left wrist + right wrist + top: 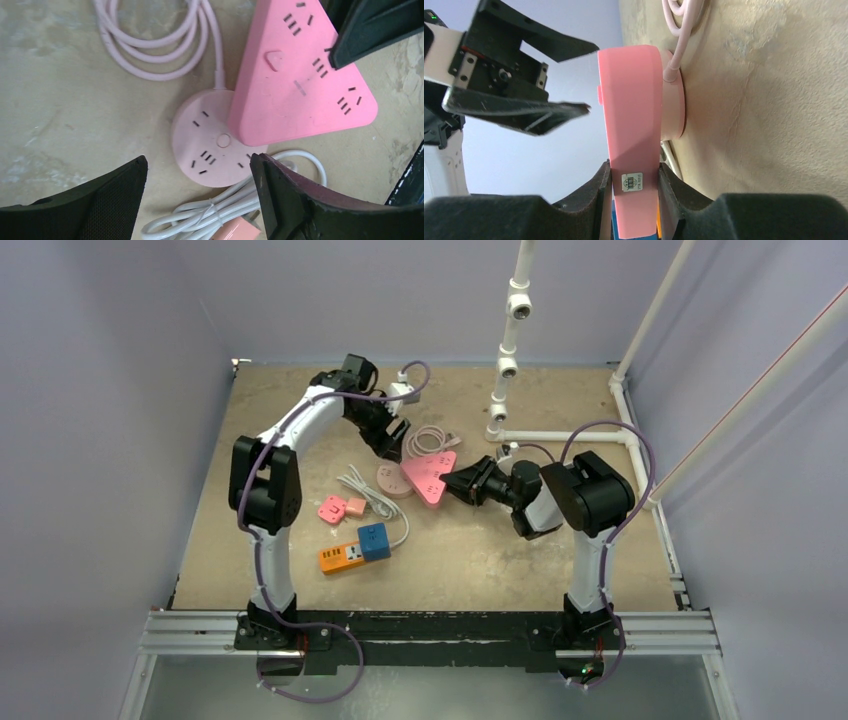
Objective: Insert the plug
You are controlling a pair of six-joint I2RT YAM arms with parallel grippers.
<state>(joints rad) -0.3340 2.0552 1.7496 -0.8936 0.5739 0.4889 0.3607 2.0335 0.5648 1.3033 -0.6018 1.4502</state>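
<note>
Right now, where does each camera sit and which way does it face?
Top external: above and behind the robot, looking down at the table; both arms show.
Left wrist: on the left arm, facing down at the round pink socket; open left gripper shows.
Right wrist: looks along the table; right gripper clamps the triangular pink strip.
Shared: all three show that strip.

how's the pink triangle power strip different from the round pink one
The bright pink triangular power strip has three corners; the pale pink round socket hub is a disc. The triangular strip is gripped by the right hand, overlapping the round hub, which lies on the table. The hub has a centre button; the strip's is near one edge.
</note>
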